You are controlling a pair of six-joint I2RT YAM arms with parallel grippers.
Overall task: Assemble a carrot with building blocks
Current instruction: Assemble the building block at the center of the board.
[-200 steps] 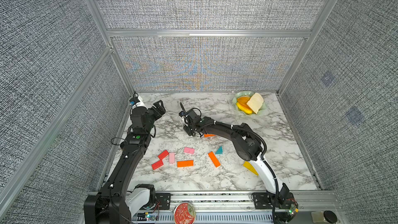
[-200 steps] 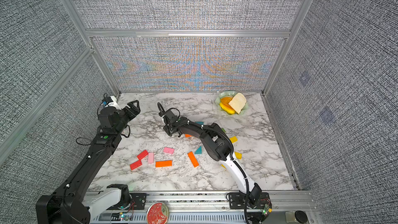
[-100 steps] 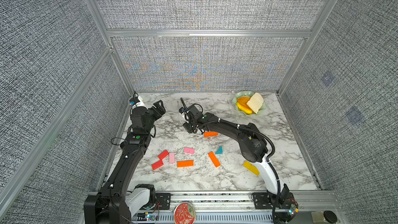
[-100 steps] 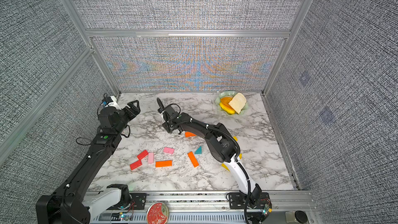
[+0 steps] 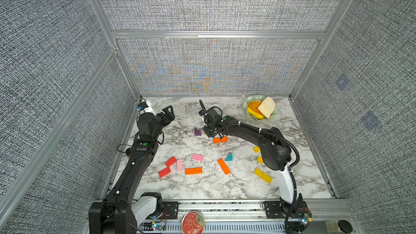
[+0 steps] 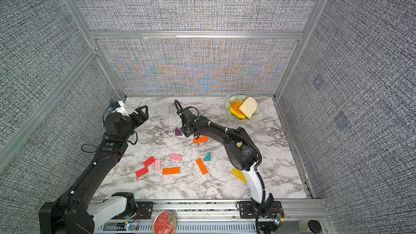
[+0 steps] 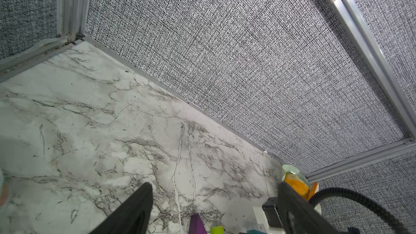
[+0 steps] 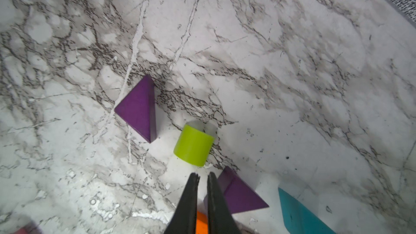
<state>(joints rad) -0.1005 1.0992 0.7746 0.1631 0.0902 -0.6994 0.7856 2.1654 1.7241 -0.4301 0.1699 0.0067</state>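
At the left of a top view, the left gripper (image 5: 169,111) is held over the marble table (image 5: 202,190), fingers spread, nothing between them. Red bars (image 5: 170,161), pink bars (image 5: 197,157) and orange bars (image 5: 193,170) are scattered lower centre. The right gripper (image 8: 203,175) is seen closed, empty, just beside a lime-green cylinder (image 8: 193,145) and a purple triangle (image 8: 240,194); yellow bars (image 5: 262,175) are seen at lower right.

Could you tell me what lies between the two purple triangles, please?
A lime-green stub lies between them, touching neither the purple triangle next to the right gripper nor the farther purple triangle; the right wrist view shows this.
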